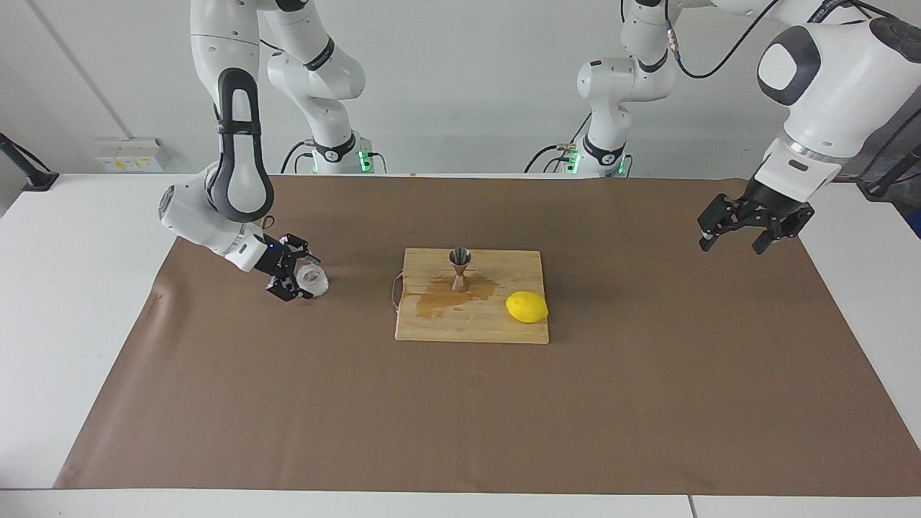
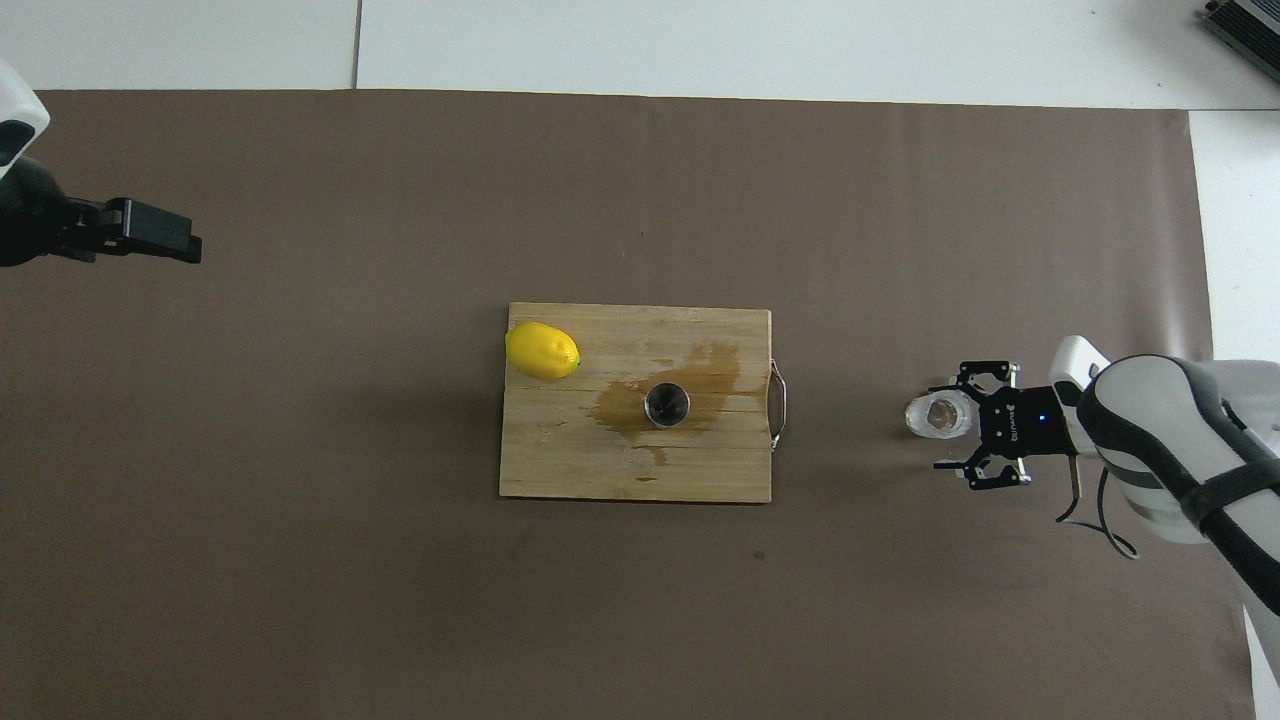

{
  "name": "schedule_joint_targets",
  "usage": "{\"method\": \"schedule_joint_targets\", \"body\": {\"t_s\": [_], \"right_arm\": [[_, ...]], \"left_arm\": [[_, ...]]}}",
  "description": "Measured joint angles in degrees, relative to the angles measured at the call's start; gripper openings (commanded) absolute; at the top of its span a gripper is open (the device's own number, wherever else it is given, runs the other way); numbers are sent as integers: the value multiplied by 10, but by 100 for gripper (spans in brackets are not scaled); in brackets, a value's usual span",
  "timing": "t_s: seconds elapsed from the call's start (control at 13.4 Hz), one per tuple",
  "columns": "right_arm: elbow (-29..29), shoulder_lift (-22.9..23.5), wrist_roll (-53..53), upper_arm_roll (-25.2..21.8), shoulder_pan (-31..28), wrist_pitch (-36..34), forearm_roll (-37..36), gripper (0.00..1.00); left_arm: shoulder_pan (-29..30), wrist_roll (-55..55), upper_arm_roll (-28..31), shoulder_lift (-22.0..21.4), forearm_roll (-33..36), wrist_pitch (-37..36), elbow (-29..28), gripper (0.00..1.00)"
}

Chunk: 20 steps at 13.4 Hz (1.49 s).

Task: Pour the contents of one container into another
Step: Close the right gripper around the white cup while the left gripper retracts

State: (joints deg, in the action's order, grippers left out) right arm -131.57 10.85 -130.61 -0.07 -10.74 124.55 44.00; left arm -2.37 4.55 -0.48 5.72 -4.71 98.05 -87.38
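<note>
- The brown mat (image 1: 460, 403) covers most of the table, and both grippers are over it.
- The wooden cutting board (image 1: 471, 324) lies mid-mat, between the two sets of jaws and well apart from each.
- The left gripper (image 1: 745, 230) hangs raised over the mat at the left arm's end, jaws spread and holding nothing.
- The right gripper (image 1: 296, 277) is down low at the right arm's end of the mat, jaws released wide.
- The lemon (image 1: 527, 307) rests on the board's corner toward the left jaws, well clear of them.
- The glass cup (image 1: 312, 280) stands upright on the mat right at the right gripper's fingertips, partly between the spread fingers; I cannot tell whether a finger touches it.
- The steel jigger (image 1: 460, 270) stands upright on the board in a wet stain (image 2: 700, 375), well apart from both sets of jaws.
</note>
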Motion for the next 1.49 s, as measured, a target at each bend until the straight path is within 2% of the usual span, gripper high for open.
{"method": "schedule_joint_targets", "body": {"t_s": [0.37, 0.6, 1.04, 1.27, 1.49], "right_arm": [[2, -1, 0, 0, 0, 1, 10, 44], [2, -3, 0, 0, 0, 1, 12, 33], [4, -8, 10, 7, 2, 1, 22, 30], [7, -27, 50, 12, 19, 1, 22, 30], [12, -52, 110, 13, 48, 1, 22, 30]], "left_arm": [[-3, 11, -4, -17, 2, -27, 0, 100], [-3, 15, -5, -17, 7, -28, 0, 100], [-5, 25, -9, -18, 51, -56, 0, 100], [-6, 25, -9, -23, 53, -89, 0, 100], [-7, 25, -9, -37, 52, -90, 0, 100]]}}
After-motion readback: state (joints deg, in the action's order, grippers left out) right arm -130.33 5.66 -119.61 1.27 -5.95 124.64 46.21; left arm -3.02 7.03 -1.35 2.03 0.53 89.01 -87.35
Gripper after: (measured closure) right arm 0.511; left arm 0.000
